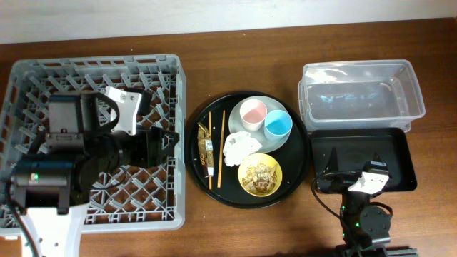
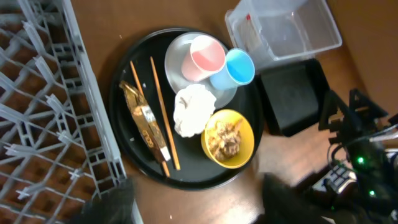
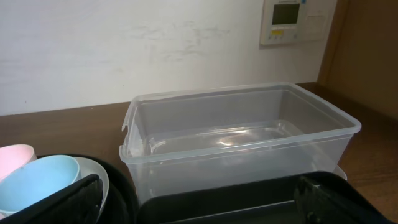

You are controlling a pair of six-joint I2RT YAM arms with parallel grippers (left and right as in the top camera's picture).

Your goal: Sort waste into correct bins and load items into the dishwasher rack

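A round black tray (image 1: 300,164) carries a pink cup (image 1: 252,112) and a blue cup (image 1: 278,126) on a pale plate (image 1: 267,103), a yellow bowl (image 1: 250,187) of food scraps (image 2: 227,140), crumpled tissue (image 1: 241,146), two chopsticks (image 1: 221,146) and gold-brown wrappers (image 1: 208,146). My left gripper (image 1: 171,139) hangs over the right side of the grey dishwasher rack (image 1: 28,78), pointing at the tray. In the left wrist view its blurred fingers (image 2: 112,202) stand apart around nothing. My right gripper (image 3: 199,202) is open low over the shallow black bin (image 1: 357,150), facing the clear tub (image 3: 236,134).
The clear tub (image 1: 360,96) sits at the far right with the shallow black bin just in front of it. The rack's right wall (image 2: 93,124) stands close beside the round tray. A wall with a white control panel (image 3: 297,20) rises behind the table.
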